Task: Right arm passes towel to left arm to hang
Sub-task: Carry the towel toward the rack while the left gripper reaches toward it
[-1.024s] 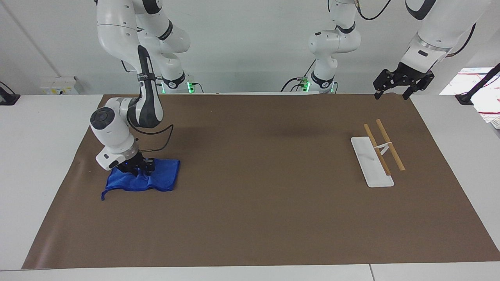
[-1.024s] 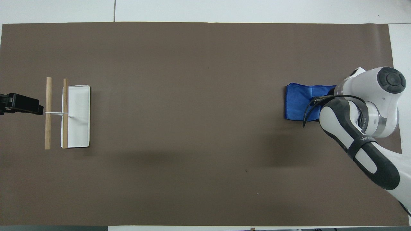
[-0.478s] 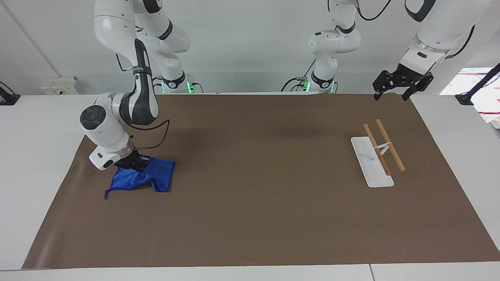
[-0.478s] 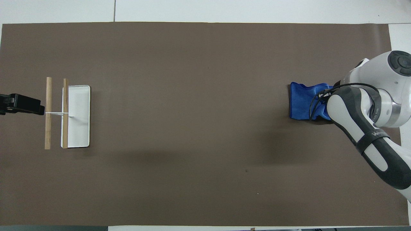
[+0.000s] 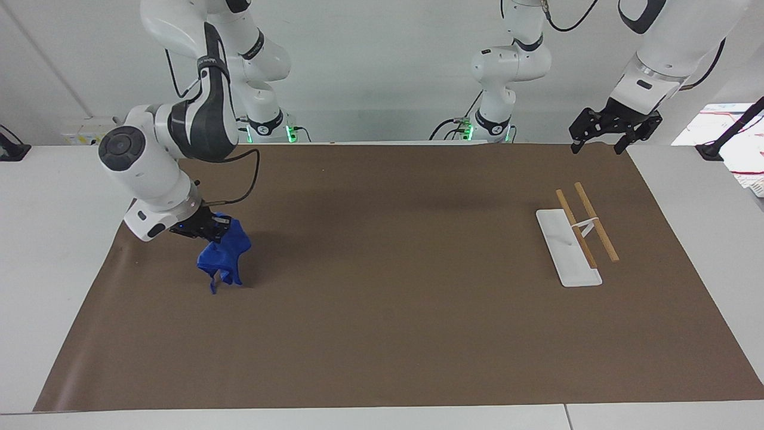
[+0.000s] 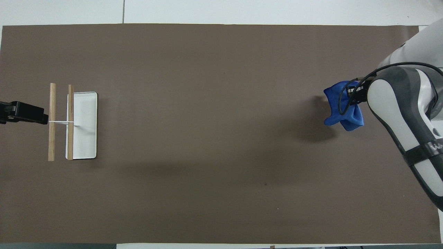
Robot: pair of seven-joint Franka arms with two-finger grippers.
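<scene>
The royal-blue towel [image 5: 225,254] [image 6: 341,110] hangs bunched from my right gripper [image 5: 216,232] [image 6: 353,97], which is shut on its upper edge over the brown mat at the right arm's end of the table. The cloth's lowest corner dangles just above the mat or brushes it. My left gripper [image 5: 601,136] [image 6: 24,116] waits open in the air above the mat's edge at the left arm's end, beside the rack and holding nothing. The rack [image 5: 570,245] [image 6: 81,125] has a white base and two wooden rails.
A brown mat [image 5: 388,334] [image 6: 207,69] covers most of the white table. Papers and a black stand [image 5: 731,137] sit off the mat at the left arm's end. A small black device [image 5: 12,149] lies on the table at the right arm's end.
My right gripper closed on the towel and lifted it off the mat, so the flat cloth now hangs bunched. The left arm barely moved.
</scene>
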